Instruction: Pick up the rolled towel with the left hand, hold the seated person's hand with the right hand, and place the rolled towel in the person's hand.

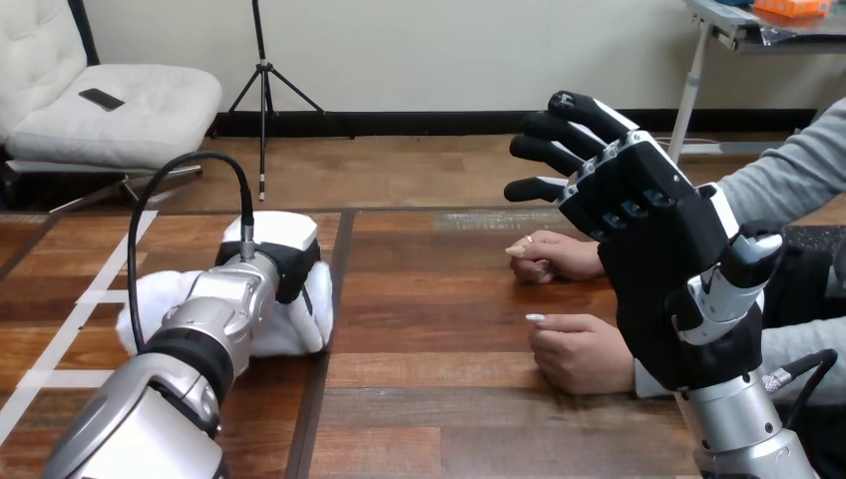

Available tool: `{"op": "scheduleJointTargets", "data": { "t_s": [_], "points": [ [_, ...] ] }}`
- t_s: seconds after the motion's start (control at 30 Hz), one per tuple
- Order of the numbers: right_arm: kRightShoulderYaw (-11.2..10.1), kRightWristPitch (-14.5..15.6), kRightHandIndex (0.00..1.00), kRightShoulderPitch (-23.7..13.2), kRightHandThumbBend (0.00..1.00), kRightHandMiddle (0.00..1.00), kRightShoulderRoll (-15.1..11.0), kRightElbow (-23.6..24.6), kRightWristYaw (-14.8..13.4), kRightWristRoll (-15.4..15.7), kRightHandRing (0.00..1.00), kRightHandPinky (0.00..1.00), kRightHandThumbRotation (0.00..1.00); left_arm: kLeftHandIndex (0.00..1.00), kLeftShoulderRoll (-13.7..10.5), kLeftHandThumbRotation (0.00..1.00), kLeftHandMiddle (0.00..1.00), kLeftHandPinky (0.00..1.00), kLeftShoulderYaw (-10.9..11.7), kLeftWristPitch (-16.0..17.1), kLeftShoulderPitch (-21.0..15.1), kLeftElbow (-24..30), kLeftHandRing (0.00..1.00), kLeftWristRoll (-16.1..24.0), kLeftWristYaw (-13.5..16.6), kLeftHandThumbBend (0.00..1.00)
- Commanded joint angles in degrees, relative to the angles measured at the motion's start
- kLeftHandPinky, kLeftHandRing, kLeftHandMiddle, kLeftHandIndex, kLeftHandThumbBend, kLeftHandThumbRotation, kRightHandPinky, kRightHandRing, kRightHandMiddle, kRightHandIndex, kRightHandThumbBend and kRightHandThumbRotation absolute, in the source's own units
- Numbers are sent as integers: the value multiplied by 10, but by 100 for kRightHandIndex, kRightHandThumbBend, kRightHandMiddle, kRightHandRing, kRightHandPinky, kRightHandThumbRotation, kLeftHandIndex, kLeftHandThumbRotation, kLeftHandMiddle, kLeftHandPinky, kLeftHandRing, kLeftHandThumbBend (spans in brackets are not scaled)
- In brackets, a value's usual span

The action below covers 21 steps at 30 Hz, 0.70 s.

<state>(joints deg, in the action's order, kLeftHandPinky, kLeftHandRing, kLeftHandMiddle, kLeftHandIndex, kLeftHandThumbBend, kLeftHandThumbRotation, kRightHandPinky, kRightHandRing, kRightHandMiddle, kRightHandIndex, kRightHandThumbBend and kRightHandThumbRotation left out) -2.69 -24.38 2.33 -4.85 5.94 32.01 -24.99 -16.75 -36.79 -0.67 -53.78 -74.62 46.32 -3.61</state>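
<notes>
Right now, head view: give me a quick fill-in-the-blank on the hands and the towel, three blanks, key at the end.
1. The rolled towel lies under the robot's ____ hand.
2. The right hand is raised above the table with its fingers ____.
3. The person's hands rest on the table at the view's ____ side.
Missing words: left; open; right.

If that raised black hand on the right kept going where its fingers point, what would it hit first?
Probably nothing: the right hand is raised, its straight fingers aimed up and away across the table. The person's hands rest lower, under that line, though depth is hard to judge.
</notes>
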Motion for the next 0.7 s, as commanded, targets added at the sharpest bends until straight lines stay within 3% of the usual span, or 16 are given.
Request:
{"op": "scheduleJointTargets", "data": {
  "t_s": [0.0, 0.13, 0.33, 0.67],
  "points": [
    [-1, 0, 82, -12, 100, 82, -1, 28, -4, -7, 81, 68, 100, 70, 4, 7, 69, 41, 10, -14, -12, -4, 58, -10, 5, 91],
    [-1, 0, 81, -12, 100, 81, -1, 28, -6, -5, 81, 68, 100, 68, 3, 2, 59, 35, 6, -14, -11, -4, 48, -13, 11, 83],
    [-1, -1, 81, -13, 100, 81, -2, 26, -5, -6, 81, 68, 100, 63, 0, 1, 51, 31, 8, -9, -6, -1, 42, -17, 36, 75],
    [-1, 1, 81, -14, 100, 81, -2, 25, -6, -8, 81, 68, 100, 54, 0, 0, 52, 36, 18, -9, 1, 0, 46, -33, 71, 69]
  ]
}}
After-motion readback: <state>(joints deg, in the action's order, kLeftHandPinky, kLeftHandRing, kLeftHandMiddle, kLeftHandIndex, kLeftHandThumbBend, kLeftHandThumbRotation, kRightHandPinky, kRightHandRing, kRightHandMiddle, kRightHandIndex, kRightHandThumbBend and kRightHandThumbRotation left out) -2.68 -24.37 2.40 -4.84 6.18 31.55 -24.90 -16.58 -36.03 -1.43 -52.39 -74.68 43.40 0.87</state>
